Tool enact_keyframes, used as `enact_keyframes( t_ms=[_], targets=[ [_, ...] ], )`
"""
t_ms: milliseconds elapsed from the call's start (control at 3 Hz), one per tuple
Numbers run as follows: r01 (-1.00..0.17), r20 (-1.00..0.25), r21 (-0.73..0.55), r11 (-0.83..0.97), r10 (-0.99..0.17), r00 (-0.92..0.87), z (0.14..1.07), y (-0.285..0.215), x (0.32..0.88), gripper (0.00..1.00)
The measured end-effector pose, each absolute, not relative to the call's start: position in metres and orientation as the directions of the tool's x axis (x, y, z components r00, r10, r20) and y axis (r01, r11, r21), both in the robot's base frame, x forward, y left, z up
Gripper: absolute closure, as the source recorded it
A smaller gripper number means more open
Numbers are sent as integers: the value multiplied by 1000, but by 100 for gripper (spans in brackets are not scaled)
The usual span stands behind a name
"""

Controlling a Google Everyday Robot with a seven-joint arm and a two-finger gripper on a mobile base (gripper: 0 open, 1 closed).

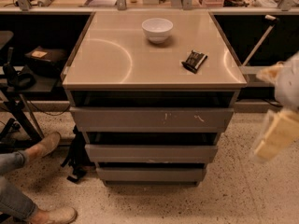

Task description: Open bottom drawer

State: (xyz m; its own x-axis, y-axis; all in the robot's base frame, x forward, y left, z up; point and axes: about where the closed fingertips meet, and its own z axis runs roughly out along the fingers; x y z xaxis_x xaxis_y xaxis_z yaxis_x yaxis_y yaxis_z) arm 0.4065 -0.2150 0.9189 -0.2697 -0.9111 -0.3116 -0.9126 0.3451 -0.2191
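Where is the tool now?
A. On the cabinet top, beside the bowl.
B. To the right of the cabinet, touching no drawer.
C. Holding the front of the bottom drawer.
B: the tool hangs at the picture's right edge, beside the cabinet, well apart from the bottom drawer.

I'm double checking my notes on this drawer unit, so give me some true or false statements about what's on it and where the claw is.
The white bowl sits on the cabinet top. True.
The claw is touching the bottom drawer. False: it hangs at the right edge of the view, apart from that drawer.
The dark packet lies right of the bowl in the view. True.
Pale scratches mark the bottom drawer. False: they are on the top drawer.
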Motion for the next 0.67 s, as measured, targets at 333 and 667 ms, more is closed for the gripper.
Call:
enact_keyframes(
  t_ms=[333,667],
  targets=[
    [-884,-400,-142,446,-842,-361,842,-228,384,0],
    [-853,-427,-19,521,-776,-465,725,-246,371,0]
  ],
)
